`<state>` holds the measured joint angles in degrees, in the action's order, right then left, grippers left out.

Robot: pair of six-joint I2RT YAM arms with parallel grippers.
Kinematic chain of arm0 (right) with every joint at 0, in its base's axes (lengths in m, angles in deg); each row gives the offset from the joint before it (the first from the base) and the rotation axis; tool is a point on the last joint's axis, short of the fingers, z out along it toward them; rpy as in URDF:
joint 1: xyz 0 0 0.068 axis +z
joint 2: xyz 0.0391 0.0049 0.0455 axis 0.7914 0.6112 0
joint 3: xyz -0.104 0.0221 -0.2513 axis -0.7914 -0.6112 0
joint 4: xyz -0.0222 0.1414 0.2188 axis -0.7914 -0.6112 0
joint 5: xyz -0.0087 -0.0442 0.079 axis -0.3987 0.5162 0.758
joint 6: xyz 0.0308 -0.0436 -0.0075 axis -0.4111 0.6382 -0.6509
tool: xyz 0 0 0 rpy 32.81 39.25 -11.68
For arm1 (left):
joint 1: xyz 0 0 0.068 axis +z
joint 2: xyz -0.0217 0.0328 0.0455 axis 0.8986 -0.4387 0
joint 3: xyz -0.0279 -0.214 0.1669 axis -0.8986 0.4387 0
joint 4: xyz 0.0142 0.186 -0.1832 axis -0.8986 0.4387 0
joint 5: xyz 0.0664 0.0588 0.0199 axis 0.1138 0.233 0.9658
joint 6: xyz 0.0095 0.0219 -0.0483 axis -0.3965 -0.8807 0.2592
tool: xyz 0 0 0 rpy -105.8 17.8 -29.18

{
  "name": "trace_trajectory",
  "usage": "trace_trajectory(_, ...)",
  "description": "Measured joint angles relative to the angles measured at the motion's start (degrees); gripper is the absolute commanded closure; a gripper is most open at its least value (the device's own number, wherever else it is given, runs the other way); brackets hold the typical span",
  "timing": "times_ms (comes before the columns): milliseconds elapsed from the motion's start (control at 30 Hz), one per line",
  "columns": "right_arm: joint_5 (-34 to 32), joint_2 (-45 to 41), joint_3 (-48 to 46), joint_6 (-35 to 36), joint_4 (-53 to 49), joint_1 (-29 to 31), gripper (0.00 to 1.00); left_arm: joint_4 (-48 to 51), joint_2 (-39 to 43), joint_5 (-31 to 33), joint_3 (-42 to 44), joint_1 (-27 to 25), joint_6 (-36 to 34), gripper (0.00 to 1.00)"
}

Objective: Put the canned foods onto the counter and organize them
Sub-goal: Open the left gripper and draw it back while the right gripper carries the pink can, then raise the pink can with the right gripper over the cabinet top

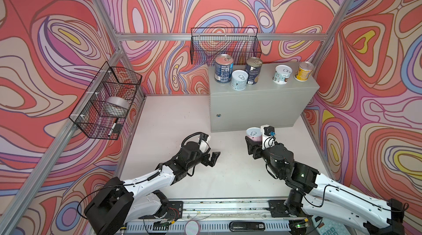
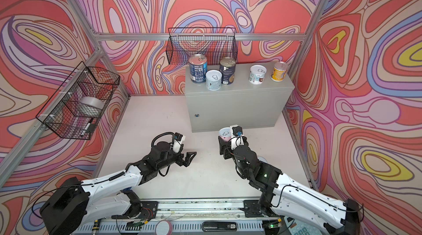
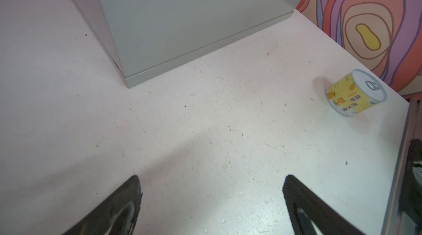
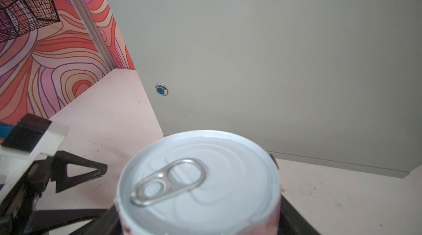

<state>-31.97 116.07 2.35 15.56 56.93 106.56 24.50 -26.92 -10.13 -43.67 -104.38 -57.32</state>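
Pink can (image 1: 253, 133): it is being held upright just in front of the counter (image 1: 262, 106), lower than the counter's top; it is being carried clear of the floor.
Wire basket (image 1: 107, 101): a tape roll (image 1: 117, 106) is being stored in it, and neither belongs to this job.
Left gripper (image 1: 213, 157): its fingers (image 3: 118, 206) are being held wide apart over bare floor, and nothing is being held or touched.
Counter top: five cans are being supported upright there: tall blue can (image 1: 223, 68), pale blue can (image 1: 239, 80), second blue can (image 1: 253, 70), a gap, then white can (image 1: 282, 75) and yellow can (image 1: 303, 71).
Right gripper (image 1: 255, 142): the pink can is being gripped by its sides, below the lid (image 4: 198, 183).
Step in hand: the lift onto the top is judged to be under way. The can is probably best raised straight up until the front edge is being cleared, then carried forward into the gap and released only once it is being borne flat.
Floor can (image 3: 355, 93): it is being shown upright on the floor near the patterned wall, well apart from the counter.
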Motion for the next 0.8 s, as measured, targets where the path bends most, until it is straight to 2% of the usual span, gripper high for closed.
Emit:
trace_trajectory(133, -2.1, 0.0, 1.0, -0.3, -0.2, 0.0, 0.41, -4.1, 0.0, -3.1, 0.4, 0.0, -1.2, 0.0)
trace_trajectory(267, -4.5, -0.1, 2.3, -0.7, -1.0, 0.0, 0.41, -6.8, -1.2, -3.4, 0.6, 0.0, -1.2, 0.0)
trace_trajectory(500, -11.4, 3.9, 11.8, -4.3, -6.1, -0.1, 0.39, -7.0, -3.9, -5.1, 0.6, 0.0, -1.2, 0.0)
trace_trajectory(800, -12.6, 9.8, 16.2, 0.6, -4.5, -1.1, 0.39, -7.3, -4.4, -5.1, 0.6, 0.0, -1.0, 0.0)
